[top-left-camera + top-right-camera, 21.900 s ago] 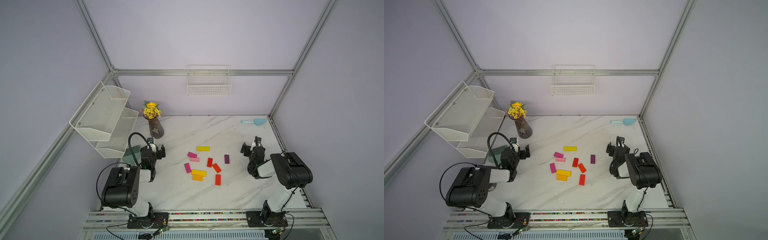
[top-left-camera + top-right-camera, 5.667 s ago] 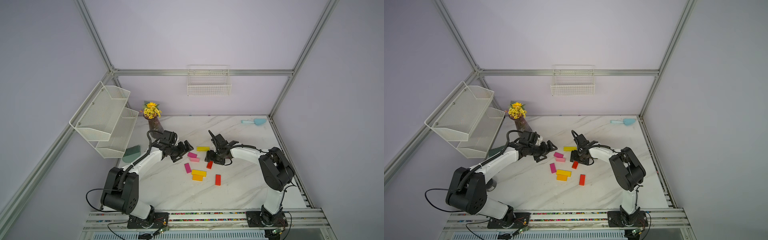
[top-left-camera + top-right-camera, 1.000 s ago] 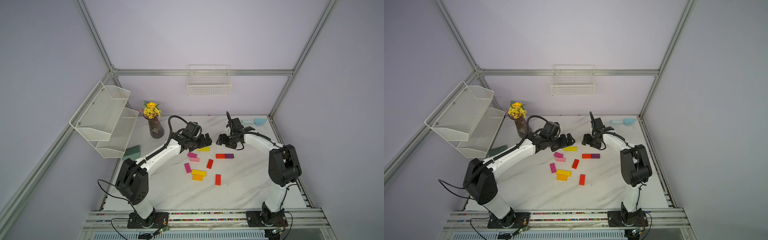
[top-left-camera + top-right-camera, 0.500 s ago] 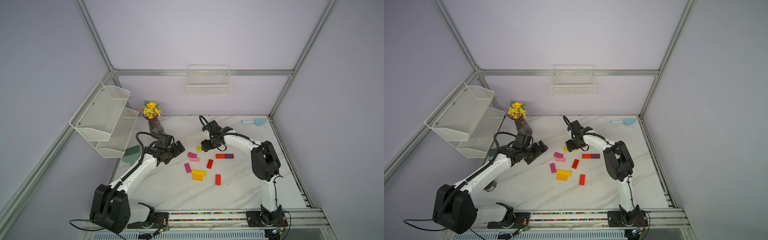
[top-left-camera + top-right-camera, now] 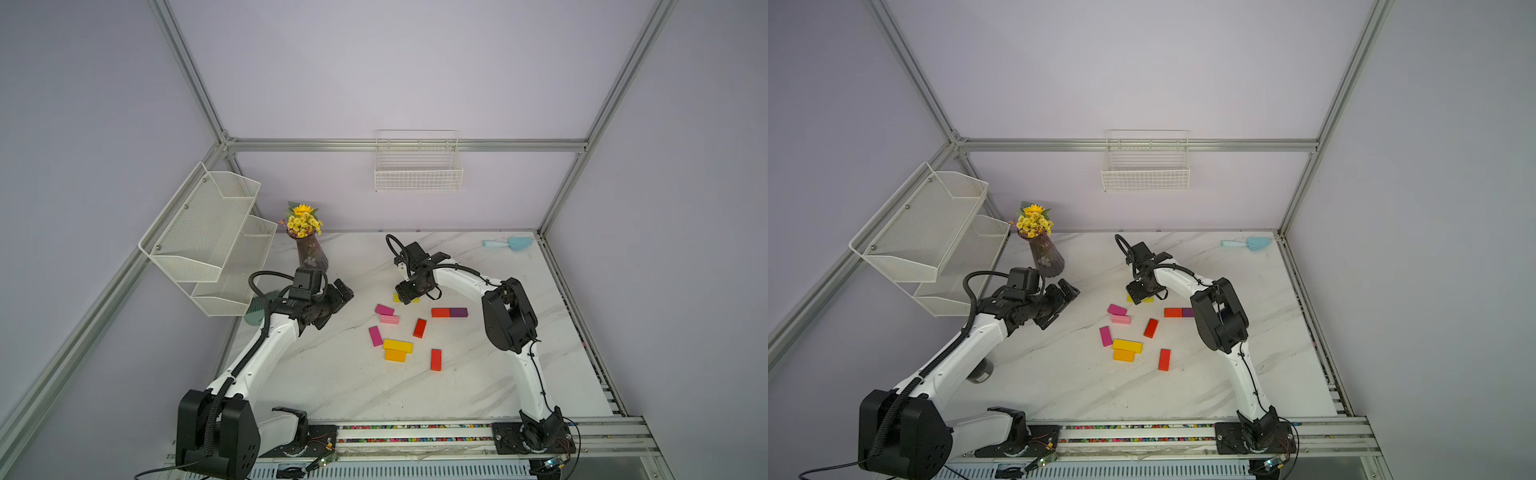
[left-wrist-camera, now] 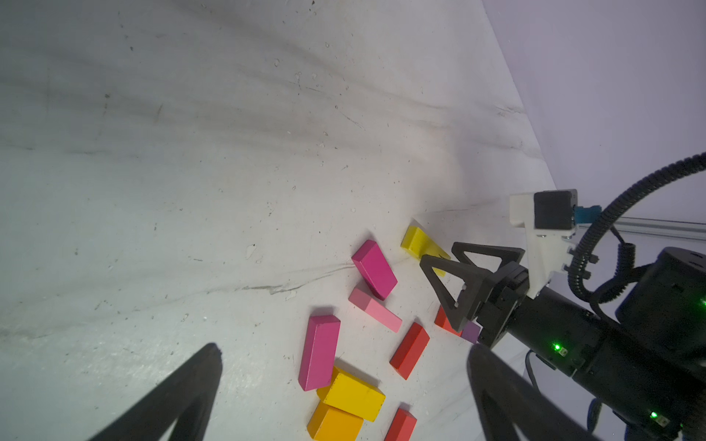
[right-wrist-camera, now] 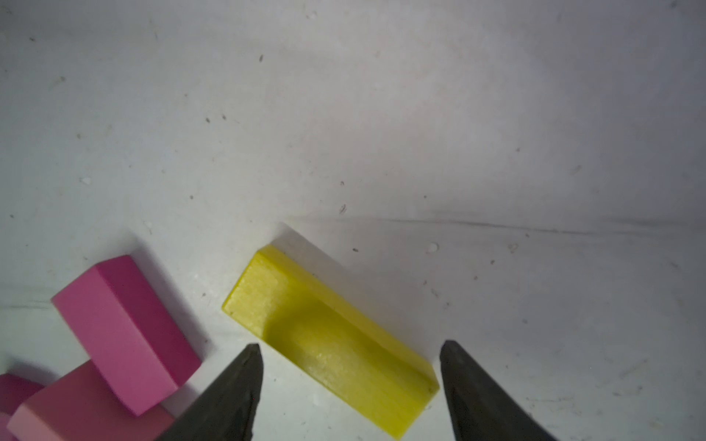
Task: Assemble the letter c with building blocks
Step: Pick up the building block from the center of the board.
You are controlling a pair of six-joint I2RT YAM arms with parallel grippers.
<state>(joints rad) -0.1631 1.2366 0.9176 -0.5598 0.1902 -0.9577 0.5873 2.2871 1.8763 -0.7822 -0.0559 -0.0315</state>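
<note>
Paint looks slick on the yellow block [image 7: 328, 336] — light, stiff, I judge; my right end effector [image 7: 349, 345] straddles it, part-open, for the long sides; left end effector [image 6: 344, 346] wide, empty.

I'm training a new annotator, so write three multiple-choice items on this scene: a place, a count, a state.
1. The dark purple block lies: A) end to end against a red block B) apart from all others C) atop a stack
2. How many magenta blocks show? A) one B) two C) four
3. The right pincer is: A) shut on a block B) open astride a yellow block C) out of view
Answers: 1 A, both top views show them butted together; 2 B, two show in a top view; 3 B, its jaws stand apart either side in the right wrist view.
</note>
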